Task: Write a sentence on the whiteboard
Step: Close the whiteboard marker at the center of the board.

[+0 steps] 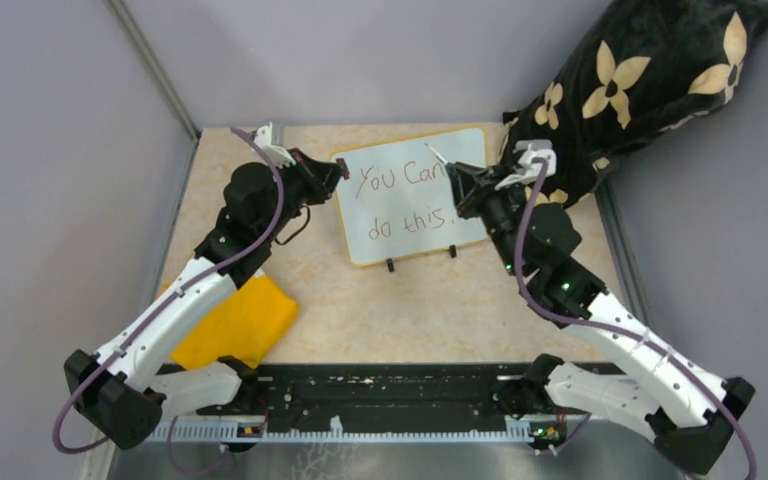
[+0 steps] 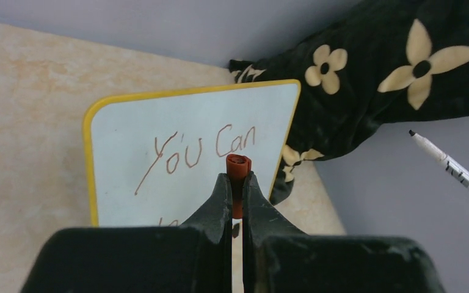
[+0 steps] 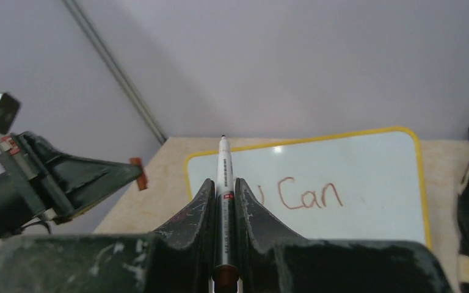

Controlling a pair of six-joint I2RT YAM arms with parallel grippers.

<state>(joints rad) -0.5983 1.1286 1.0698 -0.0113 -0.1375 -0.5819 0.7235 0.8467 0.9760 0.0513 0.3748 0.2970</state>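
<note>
- Glossy white whiteboard (image 1: 412, 195) with a yellow frame stands far-centre on the tabletop (image 1: 410, 300), bearing the handwritten sentence (image 1: 402, 203) "You can do this."
- Left end effector (image 2: 237, 183) clenches an orange pen cap (image 2: 239, 165); right end effector (image 3: 224, 186) clenches a slim white marker (image 3: 223, 160).
- Board likely light, stiff, slippery; grip its frame.

The whiteboard (image 1: 356, 215) is white, yellow-framed; the sentence (image 1: 401, 182) reddish-brown; the cushion (image 1: 650, 85) at upper right black with cream flowers; the cloth (image 1: 242, 325) yellow.
</note>
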